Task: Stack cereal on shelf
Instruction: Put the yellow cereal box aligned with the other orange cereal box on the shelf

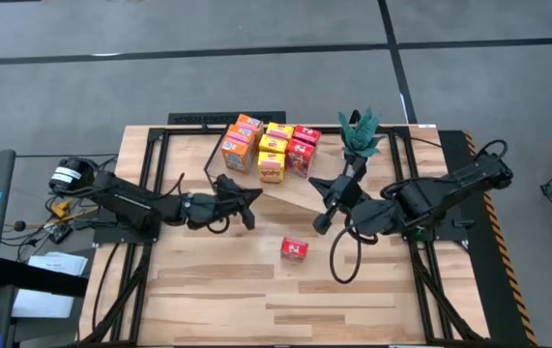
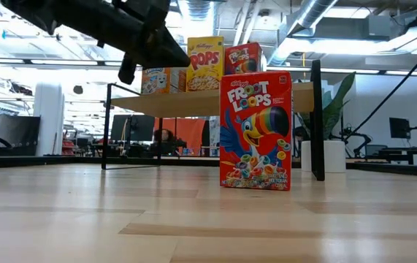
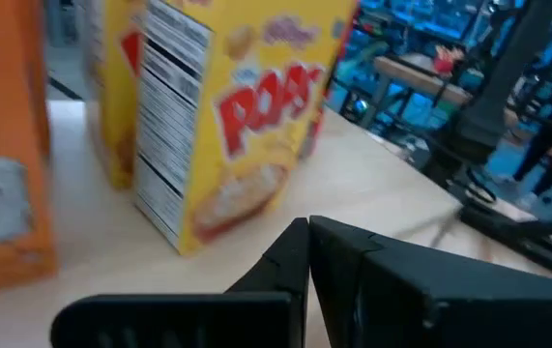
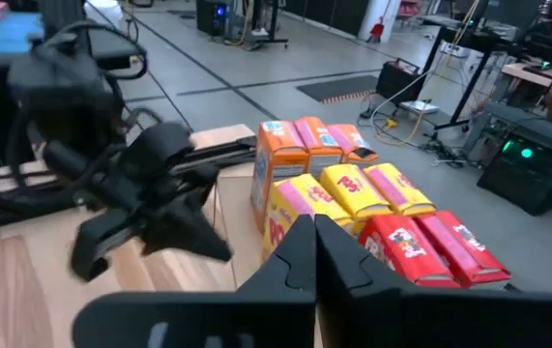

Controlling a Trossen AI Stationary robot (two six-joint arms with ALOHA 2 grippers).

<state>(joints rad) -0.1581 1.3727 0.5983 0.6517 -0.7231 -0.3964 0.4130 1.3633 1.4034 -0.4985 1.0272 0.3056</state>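
Note:
Several small cereal boxes (image 1: 271,147) in orange, yellow and red stand close together on the light-wood shelf (image 1: 292,189) at the table's far middle. They also show in the right wrist view (image 4: 353,193). One red Froot Loops box (image 1: 294,249) stands upright on its bottom on the tabletop, nearer than the shelf (image 2: 255,131). My left gripper (image 1: 252,196) is shut and empty above the shelf's left part, just near of a yellow Pops box (image 3: 227,126). My right gripper (image 1: 324,196) is shut and empty above the shelf's right part.
A green potted plant (image 1: 361,135) stands at the far right beside the shelf. The shelf's black legs (image 2: 316,120) stand on the plank tabletop. A cable loop hangs from the right arm (image 1: 345,261). Bare tabletop lies toward the near edge (image 1: 285,304).

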